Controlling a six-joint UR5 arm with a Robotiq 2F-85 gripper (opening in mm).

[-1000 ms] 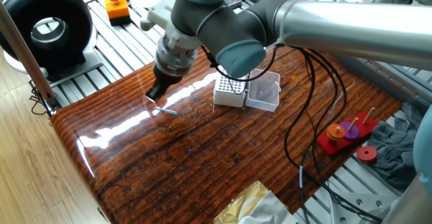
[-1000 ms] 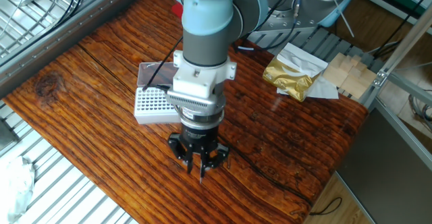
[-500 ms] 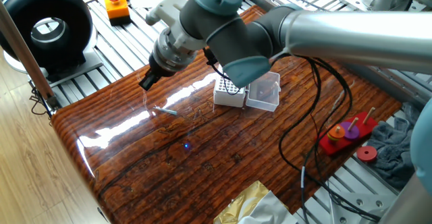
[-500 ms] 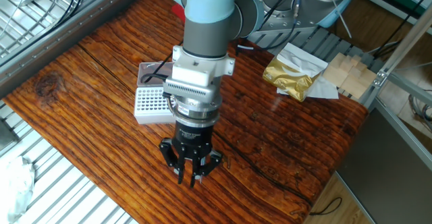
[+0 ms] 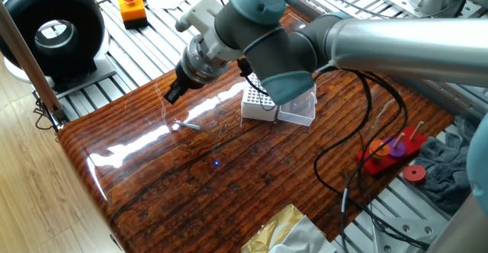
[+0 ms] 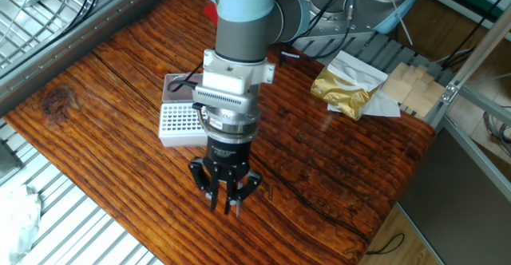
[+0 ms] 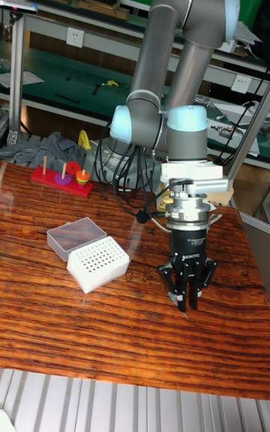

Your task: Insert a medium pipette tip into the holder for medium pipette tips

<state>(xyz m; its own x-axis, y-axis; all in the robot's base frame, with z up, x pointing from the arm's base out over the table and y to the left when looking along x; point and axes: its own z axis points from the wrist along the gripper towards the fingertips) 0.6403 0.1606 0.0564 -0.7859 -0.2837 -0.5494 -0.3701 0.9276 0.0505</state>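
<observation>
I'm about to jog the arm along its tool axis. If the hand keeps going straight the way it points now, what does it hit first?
Most likely the glossy brown wooden table: the black two-finger hand points down at a slant, nothing beneath it. The slender translucent pipette tip lies close by; depth is unclear, so it may get nudged.

We see the single arm reaching out over the table, its wrist turned so the gripper points down at a slant. The gripper hangs above the surface, not touching it. Its two dark fingers stand close together, tips nearly meeting. Whether anything sits between them we cannot tell. Black cables trail from the wrist.
</observation>
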